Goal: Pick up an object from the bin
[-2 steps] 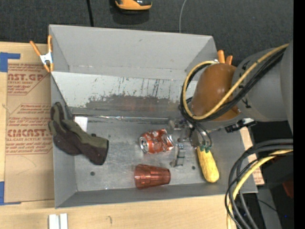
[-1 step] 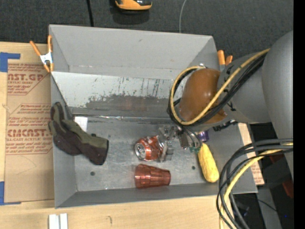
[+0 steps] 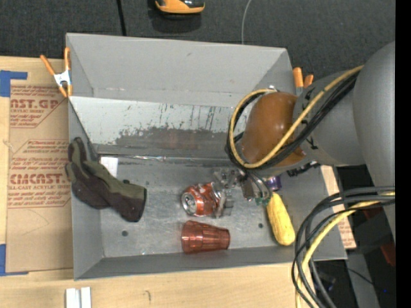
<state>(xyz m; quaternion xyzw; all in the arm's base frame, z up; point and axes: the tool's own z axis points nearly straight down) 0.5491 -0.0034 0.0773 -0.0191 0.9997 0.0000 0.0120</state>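
Observation:
My gripper (image 3: 226,188) reaches down near the middle of the bin floor, its metal fingers right at the right end of a crushed red and silver drink can (image 3: 200,199). Whether the can sits between the fingers is hidden by the gripper's own parts. Just in front of the can a copper-red plastic cup (image 3: 204,237) lies on its side. A yellow corn-cob-shaped thing (image 3: 280,219) lies to the right of the gripper, with a small purple and green piece (image 3: 270,187) at its upper end.
A dark olive-brown sock or glove lies crumpled at the bin's left wall (image 3: 103,186), with a white slip (image 3: 109,166) beside it. The arm with its orange cover and yellow cables hangs over the bin's right side.

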